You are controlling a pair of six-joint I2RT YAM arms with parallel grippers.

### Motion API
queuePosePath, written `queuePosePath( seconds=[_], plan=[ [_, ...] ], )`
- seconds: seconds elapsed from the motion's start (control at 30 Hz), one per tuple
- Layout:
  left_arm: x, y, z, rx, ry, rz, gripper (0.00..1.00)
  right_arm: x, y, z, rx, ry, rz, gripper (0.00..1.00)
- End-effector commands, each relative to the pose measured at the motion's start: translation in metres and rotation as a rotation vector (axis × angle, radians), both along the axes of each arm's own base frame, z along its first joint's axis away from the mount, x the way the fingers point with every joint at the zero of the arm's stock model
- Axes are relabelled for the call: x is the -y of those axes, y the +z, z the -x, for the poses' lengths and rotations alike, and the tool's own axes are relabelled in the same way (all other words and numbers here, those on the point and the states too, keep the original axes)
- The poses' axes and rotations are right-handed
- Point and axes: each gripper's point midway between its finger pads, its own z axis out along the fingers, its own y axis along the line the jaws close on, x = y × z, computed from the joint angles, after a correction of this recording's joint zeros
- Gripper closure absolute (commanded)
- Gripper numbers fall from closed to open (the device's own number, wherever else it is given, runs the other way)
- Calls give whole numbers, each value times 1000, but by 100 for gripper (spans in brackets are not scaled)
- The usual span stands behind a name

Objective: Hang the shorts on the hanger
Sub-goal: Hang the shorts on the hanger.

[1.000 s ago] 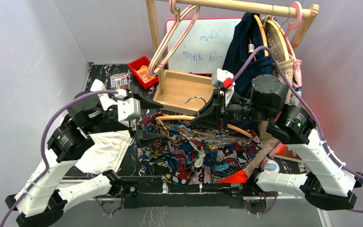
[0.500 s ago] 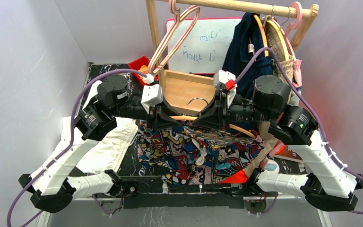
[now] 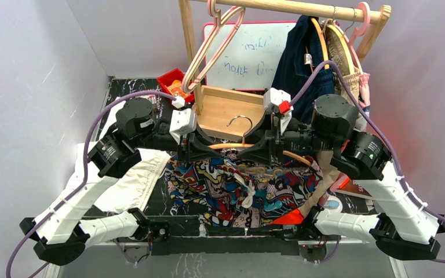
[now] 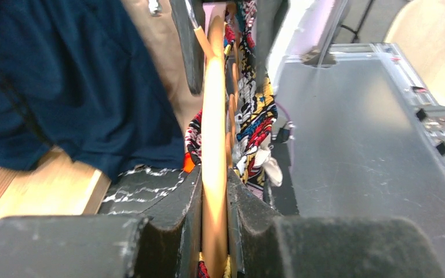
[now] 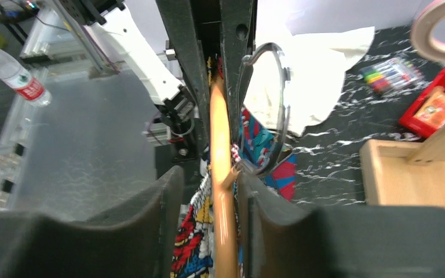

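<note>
Top external view, light-orange hanger [image 3: 227, 146] pinched at its left end by the left hand [image 3: 201, 149], right hand [image 3: 254, 152] spread loosely around the bar, comic-print shorts [image 3: 237, 191] hanging beneath over the desk [image 3: 158, 198], blue whiteboard [image 3: 249, 58] handwriting not legible.

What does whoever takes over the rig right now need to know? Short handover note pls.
Left gripper: shut on the hanger, pads on both sides of its orange bar.
Right gripper: open, jaws straddling the same bar, gap on one side.
Shorts: hanging in the air from the hanger, waist bunched up by its lower bar.
Done: hanger held over the shorts, between both arms.
Left: I cannot tell whether the waist is over the lower bar. Check that first.
</note>
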Motion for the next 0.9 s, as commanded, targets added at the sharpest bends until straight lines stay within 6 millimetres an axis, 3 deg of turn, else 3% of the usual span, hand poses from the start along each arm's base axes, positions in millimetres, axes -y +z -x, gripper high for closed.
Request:
queuePosePath(
  seconds=[0.0,0.1,0.23,0.4,0.5,0.67,0.87],
  plan=[
    [-16,22,-13,83,152,85,100,10,34,2,102,-32,-117,44],
    [-26,25,-16,110,221,106,100,19,36,-8,109,-115,-122,35],
    [-46,24,-22,142,344,109,100,40,44,-25,119,-285,-156,30],
    [-75,26,-26,183,489,136,100,78,57,-47,92,-537,-235,31],
    [-86,28,-24,193,525,142,100,94,52,-65,25,-691,-251,34],
    [-89,27,-23,195,535,144,100,87,35,-81,-86,-775,-195,37],
    [-83,28,-23,195,511,152,100,82,32,-99,-133,-854,-213,38]
  ],
)
